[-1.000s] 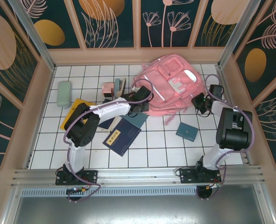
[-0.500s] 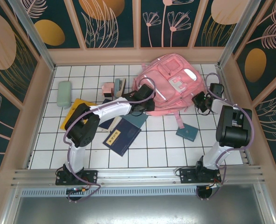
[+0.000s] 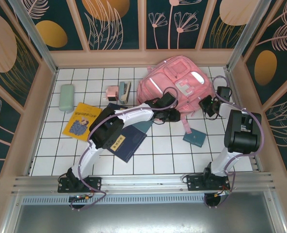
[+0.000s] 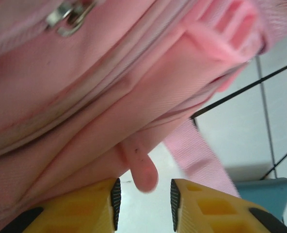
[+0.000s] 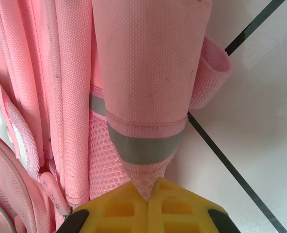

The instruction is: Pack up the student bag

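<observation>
The student bag (image 3: pixel 177 85) is a big pink backpack lying at the back right of the tiled floor. My left gripper (image 3: pixel 168 114) is at its near edge. In the left wrist view the left gripper (image 4: pixel 144 204) is open, and a pink zipper pull tab (image 4: pixel 144 172) hangs between the fingers (image 4: pixel 115 201) without touching them. Pink bag fabric (image 4: pixel 109 87) lies above. My right gripper (image 3: pixel 207 104) is at the bag's right side. The right gripper (image 5: pixel 148 191) is shut on a pink strap end with a grey reflective band (image 5: pixel 146 148).
A yellow book (image 3: pixel 82 121), a dark blue book (image 3: pixel 126 141) and a teal book (image 3: pixel 142 125) lie left of the bag. A small teal notebook (image 3: pixel 194 137) lies near the right arm. A green case (image 3: pixel 66 97) and small pink items (image 3: pixel 115 92) sit at the back left.
My left arm has swung right along the bag's near edge and its jaws have opened. The yellow book is uncovered. The right gripper has kept its hold.
</observation>
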Robot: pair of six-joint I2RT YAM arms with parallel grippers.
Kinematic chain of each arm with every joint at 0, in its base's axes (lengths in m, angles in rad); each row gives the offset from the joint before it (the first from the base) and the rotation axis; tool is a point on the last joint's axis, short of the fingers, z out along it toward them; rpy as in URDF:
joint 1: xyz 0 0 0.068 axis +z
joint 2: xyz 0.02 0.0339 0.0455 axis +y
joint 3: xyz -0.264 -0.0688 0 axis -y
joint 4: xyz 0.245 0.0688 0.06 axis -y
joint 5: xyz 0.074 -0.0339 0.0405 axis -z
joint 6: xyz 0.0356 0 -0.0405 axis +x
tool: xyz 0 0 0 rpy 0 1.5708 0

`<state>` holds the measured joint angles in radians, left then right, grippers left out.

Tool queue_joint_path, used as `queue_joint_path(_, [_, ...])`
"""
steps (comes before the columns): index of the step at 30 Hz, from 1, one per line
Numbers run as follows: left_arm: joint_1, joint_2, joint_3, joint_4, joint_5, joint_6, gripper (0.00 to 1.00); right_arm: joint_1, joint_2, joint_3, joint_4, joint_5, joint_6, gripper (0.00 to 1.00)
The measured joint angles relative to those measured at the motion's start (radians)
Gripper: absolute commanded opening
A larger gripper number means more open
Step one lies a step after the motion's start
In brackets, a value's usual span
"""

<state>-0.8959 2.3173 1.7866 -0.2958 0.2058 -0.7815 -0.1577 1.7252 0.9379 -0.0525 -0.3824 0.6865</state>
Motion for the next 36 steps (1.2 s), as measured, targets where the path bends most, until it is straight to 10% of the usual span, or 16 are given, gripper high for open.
queue_joint_path(22, [0.018,0.072,0.092,-0.023,-0.004,-0.138,0.32,0.003,0.000,-0.002,0.013,0.000,-0.008,0.00])
queue_joint_path(30, [0.028,0.108,0.134,-0.023,-0.008,-0.168,0.00,0.003,0.000,-0.003,0.027,0.000,-0.008,0.00])
queue_joint_path(36, [0.029,0.112,0.142,-0.036,-0.023,-0.163,0.00,0.003,0.000,-0.003,0.026,-0.001,-0.011,0.00])
